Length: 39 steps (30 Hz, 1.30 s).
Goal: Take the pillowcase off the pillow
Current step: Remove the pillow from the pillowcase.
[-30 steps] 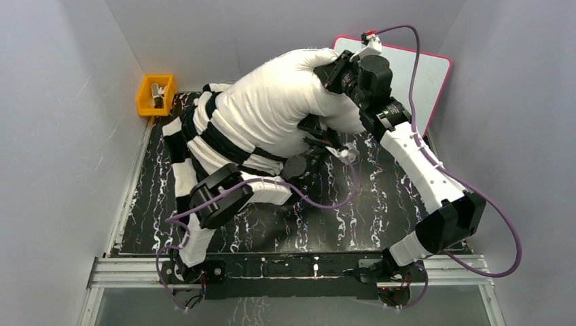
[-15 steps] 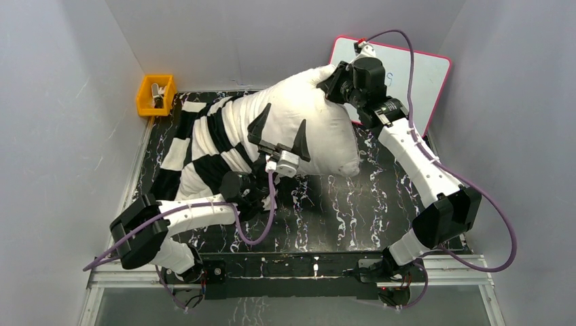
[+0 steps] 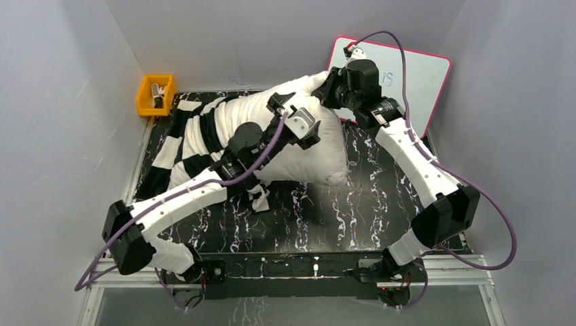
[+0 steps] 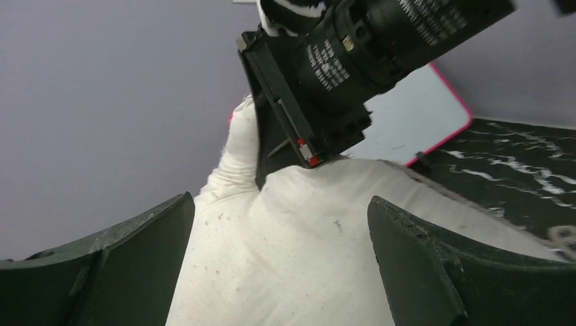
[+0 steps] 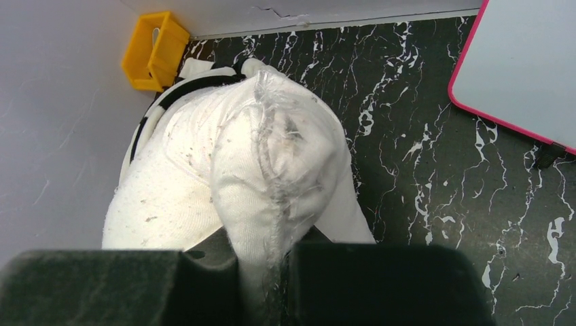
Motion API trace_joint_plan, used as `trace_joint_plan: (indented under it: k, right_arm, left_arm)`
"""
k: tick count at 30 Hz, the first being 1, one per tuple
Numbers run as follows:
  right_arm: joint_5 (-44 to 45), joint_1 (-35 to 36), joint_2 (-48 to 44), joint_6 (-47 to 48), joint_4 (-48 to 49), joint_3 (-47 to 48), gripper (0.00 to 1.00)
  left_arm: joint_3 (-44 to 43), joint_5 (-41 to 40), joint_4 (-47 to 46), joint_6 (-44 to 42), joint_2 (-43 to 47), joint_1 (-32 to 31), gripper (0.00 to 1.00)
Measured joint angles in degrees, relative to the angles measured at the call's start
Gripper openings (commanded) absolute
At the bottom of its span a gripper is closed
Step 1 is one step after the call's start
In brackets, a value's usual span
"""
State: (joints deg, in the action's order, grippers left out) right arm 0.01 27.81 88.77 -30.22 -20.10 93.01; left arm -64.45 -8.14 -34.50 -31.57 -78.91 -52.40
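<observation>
The plump white pillow [image 3: 306, 153] lies across the back of the table, its right corner raised. My right gripper [image 3: 328, 87] is shut on that corner, and in the right wrist view the frayed seam of the pillow [image 5: 272, 170] is pinched between my right gripper's [image 5: 268, 272] jaws. The black-and-white checkered pillowcase [image 3: 193, 136] is bunched over the pillow's left end, and a strip of the pillowcase [image 5: 183, 85] shows far off. My left gripper [image 3: 303, 115] hovers open over the bare pillow [image 4: 292, 265], its fingers [image 4: 142, 251] wide apart, and my left gripper [image 4: 280, 204] points at the right gripper [image 4: 326, 75].
A yellow bin [image 3: 155, 94] sits in the back left corner. A pink-rimmed whiteboard [image 3: 421, 75] leans against the back right wall. Grey walls enclose the dark marbled table [image 3: 367, 197] on three sides.
My left arm has swung out from the pillow's front and up over it, towards the held corner. The pillow's held corner has sunk a little. The right gripper keeps its hold.
</observation>
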Motion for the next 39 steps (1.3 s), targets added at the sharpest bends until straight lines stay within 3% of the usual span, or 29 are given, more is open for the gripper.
trace_joint_plan:
  k: [6,10,19,26,28,32,33,38,39]
  right_arm:
    - [-0.2,0.1,0.0,0.7,-0.6,0.6,0.0]
    - [-0.5,0.1,0.4,0.8,-0.8,1.2,0.0]
    - [-1.1,0.4,0.6,0.9,-2.1,2.5,0.0]
    - [-1.5,0.4,0.9,0.3,-2.1,2.5,0.0]
    - [-1.7,0.4,0.9,0.1,-2.0,2.5,0.0]
    - [-2.3,0.5,0.9,-0.3,-2.0,2.5,0.0]
    - [-2.6,0.5,0.9,-0.3,-2.1,2.5,0.0]
    - [-2.8,0.6,0.9,-0.3,-2.2,2.5,0.0]
    - [-2.8,0.6,0.9,-0.1,-2.2,2.5,0.19]
  left_arm:
    - [-10.1,7.1,21.6,12.6,5.6,0.3,0.98]
    - [-13.6,9.6,28.1,18.7,5.7,0.6,0.98]
    - [-11.0,-1.6,23.4,22.5,-8.3,0.4,0.98]
    - [-10.6,-7.8,17.8,20.6,-11.3,-0.9,0.98]
    - [-10.6,-8.7,16.7,20.3,-11.8,-0.9,0.88]
    - [-10.6,-8.1,16.6,20.2,-12.2,-0.6,0.09]
    - [-10.8,-7.4,17.1,20.1,-12.3,-0.3,0.0]
    - [-11.8,-3.0,19.6,20.3,-12.9,1.7,0.0]
    - [-11.8,-2.4,19.7,20.3,-12.8,2.0,0.0]
